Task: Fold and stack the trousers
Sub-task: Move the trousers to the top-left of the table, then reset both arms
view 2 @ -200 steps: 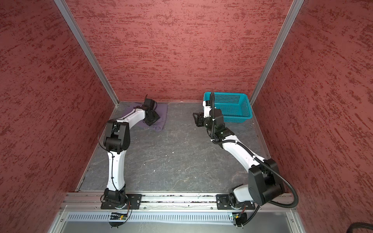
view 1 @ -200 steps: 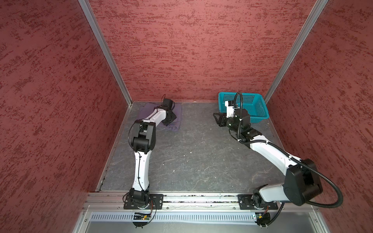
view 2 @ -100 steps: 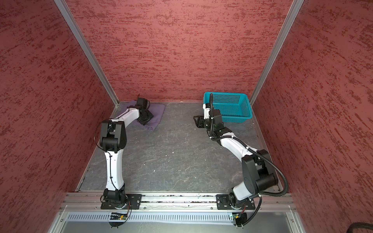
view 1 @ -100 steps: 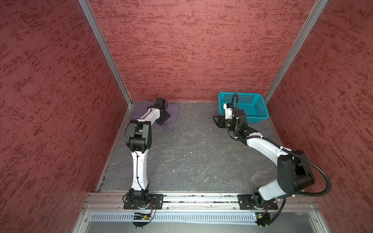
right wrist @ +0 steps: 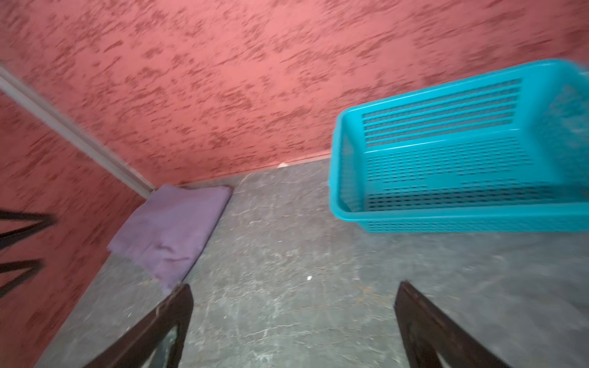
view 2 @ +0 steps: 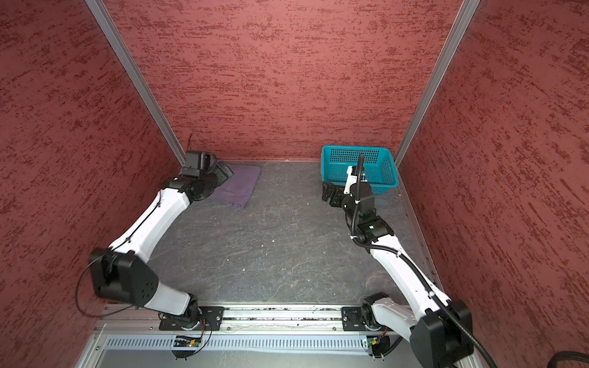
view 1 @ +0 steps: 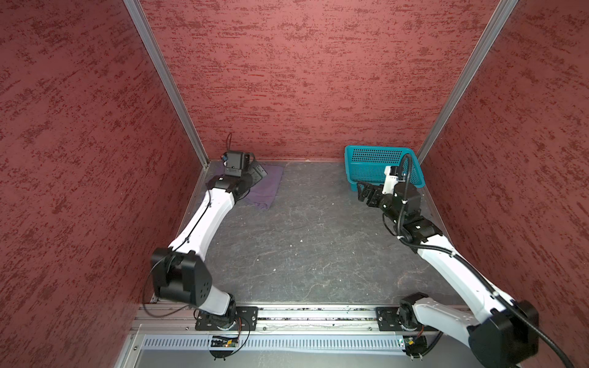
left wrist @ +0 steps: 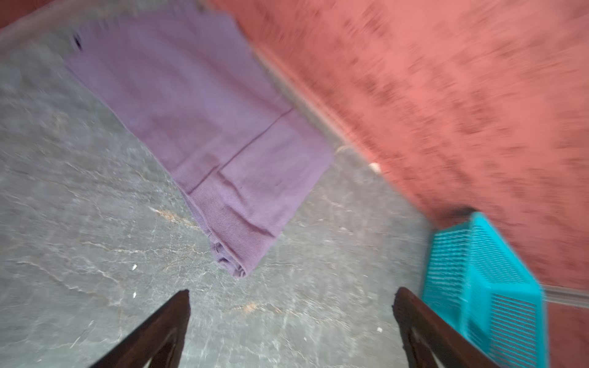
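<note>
We see the trousers [view 1: 266, 188] folded flat at eleven o'clock on the worktop [view 1: 302, 242], tucked into the corner, we judge, to stack clear of the basket [view 1: 376, 148] at one o'clock; our left end effector [left wrist: 291, 290] and right end effector [right wrist: 295, 284] both gape released, grasping nothing.

The trousers [view 1: 267, 184] are dusty purple, finely ribbed, with one darker seam line. The basket [view 1: 373, 159] is teal, its walls patterned with rows of small slots. The table [view 1: 302, 239] is dark grey, veined with pale cracks. The walls [view 1: 302, 79] are brick red with darker red streaks. The left arm [view 1: 210, 216] and right arm [view 1: 452, 270] are white with black joints.
</note>
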You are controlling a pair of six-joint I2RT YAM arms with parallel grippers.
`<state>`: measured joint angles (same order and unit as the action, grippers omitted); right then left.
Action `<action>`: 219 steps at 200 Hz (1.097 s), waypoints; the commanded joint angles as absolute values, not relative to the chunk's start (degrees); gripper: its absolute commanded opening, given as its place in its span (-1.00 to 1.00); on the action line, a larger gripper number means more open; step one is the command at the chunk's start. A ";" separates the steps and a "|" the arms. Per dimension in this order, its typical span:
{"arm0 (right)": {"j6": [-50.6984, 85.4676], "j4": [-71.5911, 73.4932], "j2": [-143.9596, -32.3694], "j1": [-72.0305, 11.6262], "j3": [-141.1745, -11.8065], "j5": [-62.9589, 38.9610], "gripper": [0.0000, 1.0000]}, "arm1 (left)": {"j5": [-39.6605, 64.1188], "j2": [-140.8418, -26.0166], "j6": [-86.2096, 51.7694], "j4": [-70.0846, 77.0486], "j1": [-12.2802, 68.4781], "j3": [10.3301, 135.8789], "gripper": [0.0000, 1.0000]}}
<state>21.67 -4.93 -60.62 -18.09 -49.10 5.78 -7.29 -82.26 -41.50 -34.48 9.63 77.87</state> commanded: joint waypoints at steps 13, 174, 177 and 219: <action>24.13 -14.58 -51.70 -17.75 -43.57 29.00 0.98 | -11.46 -70.01 -37.15 -29.43 9.13 64.84 0.99; -0.07 38.51 -62.79 -11.12 -11.87 27.33 0.98 | -32.20 -68.68 -9.50 14.04 10.23 30.66 0.99; -0.23 39.16 -63.70 -10.60 -12.29 26.87 0.98 | -32.31 -69.62 -9.09 15.12 9.95 30.56 0.99; -0.89 43.17 -71.92 -4.41 -16.46 20.16 0.98 | -28.94 -80.15 -8.36 19.91 8.11 30.67 0.99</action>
